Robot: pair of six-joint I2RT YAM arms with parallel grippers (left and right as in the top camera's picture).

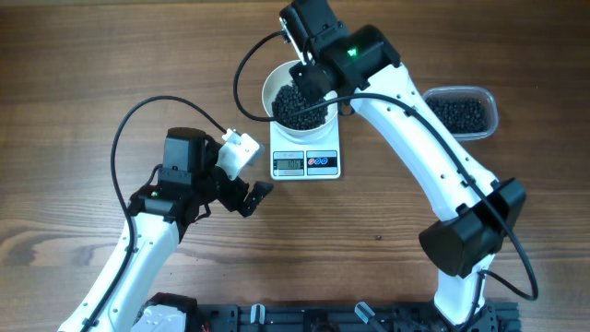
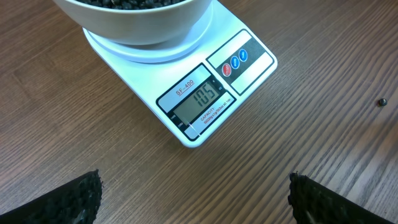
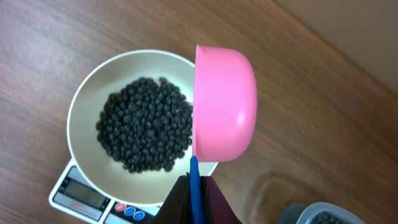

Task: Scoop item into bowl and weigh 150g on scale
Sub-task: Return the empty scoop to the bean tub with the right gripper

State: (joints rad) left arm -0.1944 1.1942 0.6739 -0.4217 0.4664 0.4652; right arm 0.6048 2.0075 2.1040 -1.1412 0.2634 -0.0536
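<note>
The white bowl stands on the white scale and holds a heap of black beans. In the left wrist view the scale has 105 on its display, with the bowl on top. My right gripper is shut on the blue handle of a pink scoop. The scoop is tipped on its side over the bowl's right rim, its mouth facing the beans. My left gripper is open over bare table in front of the scale, nothing between its fingers.
A clear plastic tub with more black beans sits at the far right, its corner also in the right wrist view. One stray bean lies on the wooden table to the right of the scale.
</note>
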